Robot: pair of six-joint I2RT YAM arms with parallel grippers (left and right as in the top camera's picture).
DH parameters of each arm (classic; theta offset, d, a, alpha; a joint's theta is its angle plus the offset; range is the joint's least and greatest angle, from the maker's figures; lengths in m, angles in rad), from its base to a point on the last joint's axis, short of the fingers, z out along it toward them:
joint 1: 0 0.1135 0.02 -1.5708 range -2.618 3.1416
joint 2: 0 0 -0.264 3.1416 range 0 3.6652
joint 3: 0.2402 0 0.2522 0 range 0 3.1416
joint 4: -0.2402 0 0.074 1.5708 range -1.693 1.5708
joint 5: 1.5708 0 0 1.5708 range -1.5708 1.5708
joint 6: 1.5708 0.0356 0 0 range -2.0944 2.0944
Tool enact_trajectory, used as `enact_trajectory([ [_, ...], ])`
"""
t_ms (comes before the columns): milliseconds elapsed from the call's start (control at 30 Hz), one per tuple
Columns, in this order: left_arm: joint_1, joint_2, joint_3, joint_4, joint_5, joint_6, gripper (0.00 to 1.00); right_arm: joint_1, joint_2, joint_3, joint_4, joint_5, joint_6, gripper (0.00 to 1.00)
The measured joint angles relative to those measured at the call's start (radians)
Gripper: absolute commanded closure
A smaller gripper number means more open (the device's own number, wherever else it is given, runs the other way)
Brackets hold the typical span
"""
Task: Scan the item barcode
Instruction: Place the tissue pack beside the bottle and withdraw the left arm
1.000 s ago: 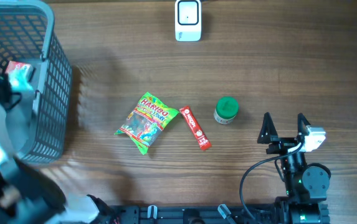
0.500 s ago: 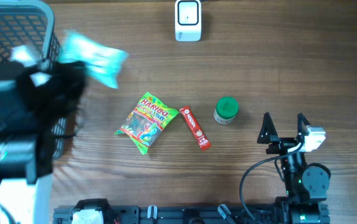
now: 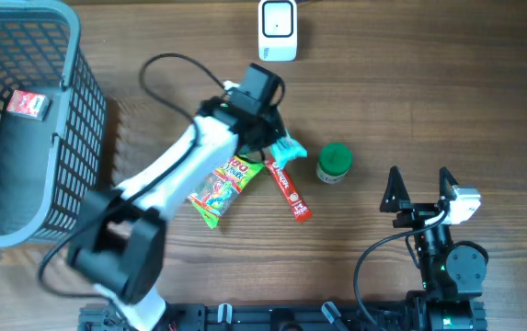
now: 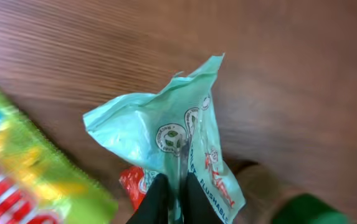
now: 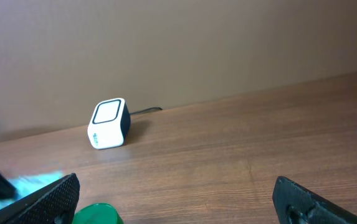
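Seen from overhead, your left arm now stretches from the near left corner to the middle of the tabletop [image 3: 447, 92]. A second ago it was over the basket [image 3: 72, 138] at the far left. Half a second ago it was a blur at the basket's rim with something pale teal in its grip. The left tool [image 3: 277, 142] is clamped shut on that teal packet [image 3: 289, 147]. It holds the packet over the spot where the candy bag [image 3: 215, 188] and the red stick [image 3: 288, 188] lie, just left of the green-capped jar [image 3: 335, 163]. This suggests the item is out of the basket and on its way to be laid on the table, but not yet presented. The scanner [image 3: 278, 29] sits at the far edge, beyond the packet and well apart from it. In the left wrist view the packet [image 4: 178, 143] stands up from between the closed fingers [image 4: 156, 199], pinched at its lower edge and crumpled, with small printed logos facing the camera. No barcode can be made out on that face. The right tool [image 3: 419, 188] rests near the right front, jaws spread wide and holding nothing, unmoved over the last second. Its wrist view looks across bare wood to the scanner [image 5: 108, 123], with the packet [image 5: 32, 183] a blur at the left.
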Motion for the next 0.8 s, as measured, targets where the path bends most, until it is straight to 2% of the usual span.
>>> enact_trajectory([
  [33,-0.009,0.034,0.000,0.019,0.010,0.047,0.96,0.000,0.000,0.000,0.000,0.000,0.000,0.00],
  [167,-0.050,0.110,0.000,0.063,0.053,0.113,0.96,0.000,0.000,0.000,0.000,0.000,0.000,0.00],
  [467,-0.134,0.116,0.000,0.125,0.069,0.141,0.95,0.000,0.000,0.000,0.000,0.000,0.000,0.00],
  [500,-0.145,0.116,0.000,0.143,0.071,0.142,0.82,0.000,0.000,0.000,0.000,0.000,0.000,0.00],
  [533,-0.154,0.116,0.000,0.157,0.072,0.143,0.54,0.000,0.000,0.000,0.000,0.000,0.000,0.00],
  [600,-0.171,0.116,0.000,0.172,0.074,0.151,0.11,0.000,0.000,0.000,0.000,0.000,0.000,0.00],
  [633,-0.176,0.116,0.000,0.171,0.074,0.153,0.00,0.000,0.000,0.000,0.000,0.000,0.000,0.00],
  [800,-0.140,0.109,0.000,0.080,0.024,0.155,0.00,0.000,0.000,0.000,0.000,0.000,0.000,0.00],
])
